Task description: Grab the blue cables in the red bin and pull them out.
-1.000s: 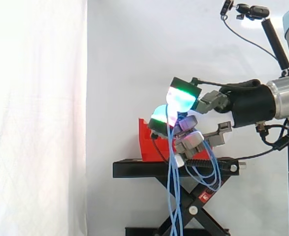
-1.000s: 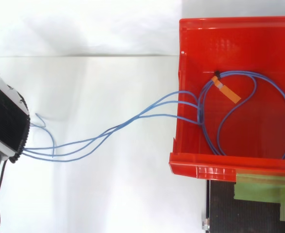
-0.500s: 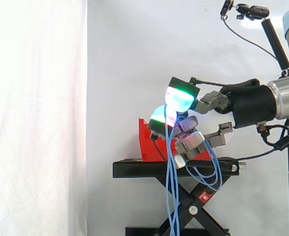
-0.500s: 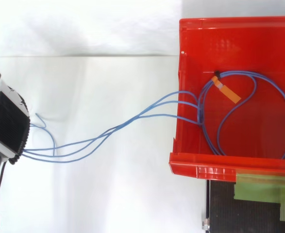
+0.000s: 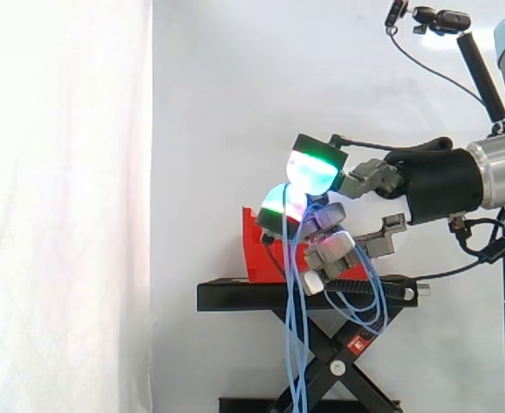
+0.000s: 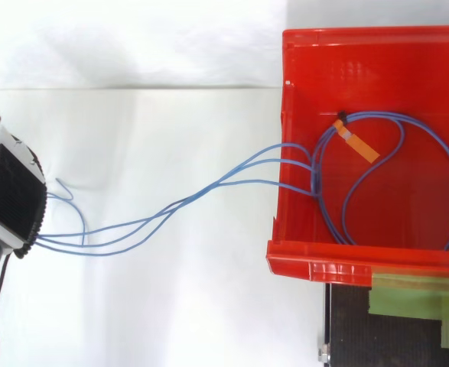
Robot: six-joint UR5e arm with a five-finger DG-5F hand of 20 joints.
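Seen from the side, the hand hovers in front of the red bin, fingers curled round the blue cables. The strands hang from it in long loops past the stand. Its pads glow green and white. From above, the hand is at the left edge, well away from the bin. The blue cables stretch from it over the bin's left wall. A coil with an orange tag still lies on the bin floor.
The bin stands on a black scissor-lift stand. Green tape is stuck on the stand just past the bin's near rim. A white curtain hangs behind and to the left.
The hanging cable loops have swung a little to the left in the side view. The hand has barely shifted, and the coil in the bin has kept its shape.
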